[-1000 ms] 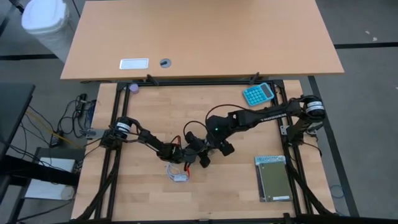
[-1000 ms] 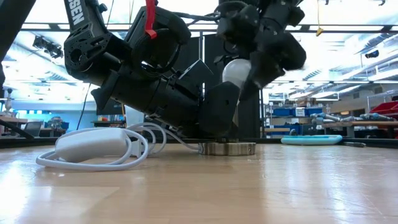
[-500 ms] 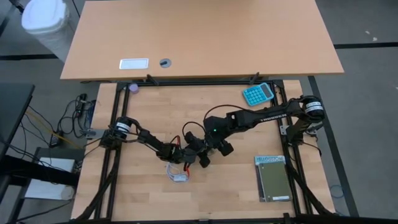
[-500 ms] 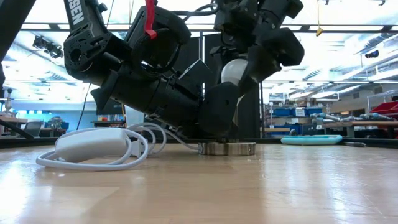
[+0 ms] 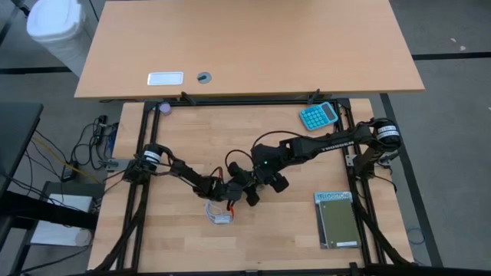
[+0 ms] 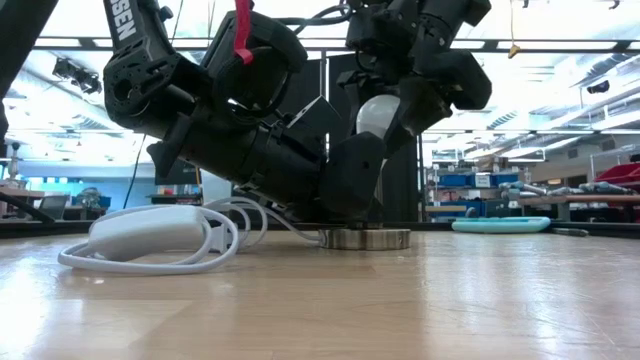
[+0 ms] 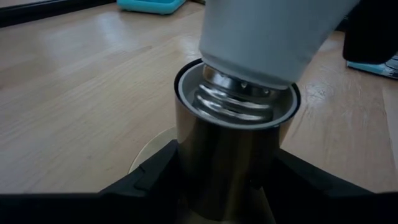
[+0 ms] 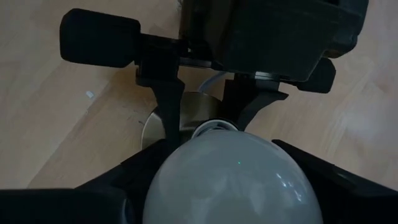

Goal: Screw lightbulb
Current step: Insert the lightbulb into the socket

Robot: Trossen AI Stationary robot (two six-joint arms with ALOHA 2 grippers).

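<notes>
Inside socket [image 7: 233,140], lightbulb [image 7: 264,34] threads, left wrist only

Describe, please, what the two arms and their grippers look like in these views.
Both arms are dark, nearly black, built of jointed segments. The left arm carries white block lettering and a red cable near its wrist. The left gripper and right gripper have matte black, angular fingers. The right arm bears small white lettering.

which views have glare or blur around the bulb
Low view: bright ceiling lights behind leave both arms as dark silhouettes; the lightbulb still reads white. Left wrist view: the lightbulb is soft and out of focus, the socket and screw threads fairly sharp. Right wrist view: the lightbulb fills the foreground with small specular glints; its outline is soft.
</notes>
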